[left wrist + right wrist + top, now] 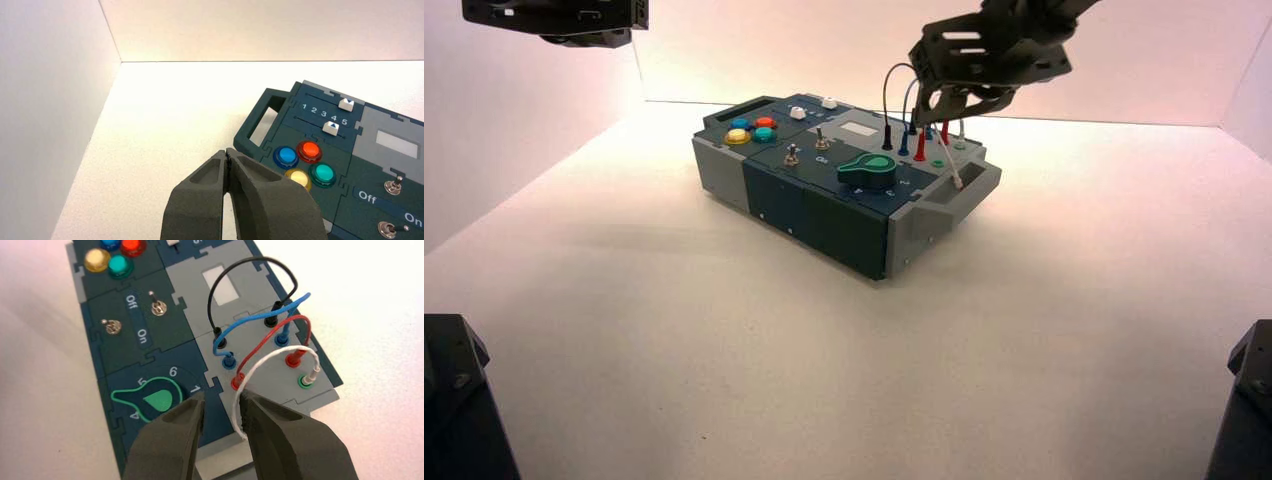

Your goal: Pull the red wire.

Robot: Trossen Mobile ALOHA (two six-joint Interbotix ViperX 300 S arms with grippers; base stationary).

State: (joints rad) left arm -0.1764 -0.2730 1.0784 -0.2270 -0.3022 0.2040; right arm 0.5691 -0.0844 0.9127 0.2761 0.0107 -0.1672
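Right gripper [220,407], jaws apart, hovered above the thin red wire [272,335] near the box's far right corner; it should clamp one plug squarely. Left gripper [227,155] idled, jaws together.

**Wire corner crowded; bench around box open**

Right end effector [220,407] hangs over the box's [824,205] wire corner, fingers parted, green knob [152,399] just beside one finger. White wire [272,360] arcs in front of the red wire [280,330], one end loose by the other finger. Blue wire [260,315] and black wire [250,265] loop behind, crossing close. Little room between the plugs. Bench [674,350] bare in front and on both sides. Left end effector [229,160] hangs well apart by the button end.
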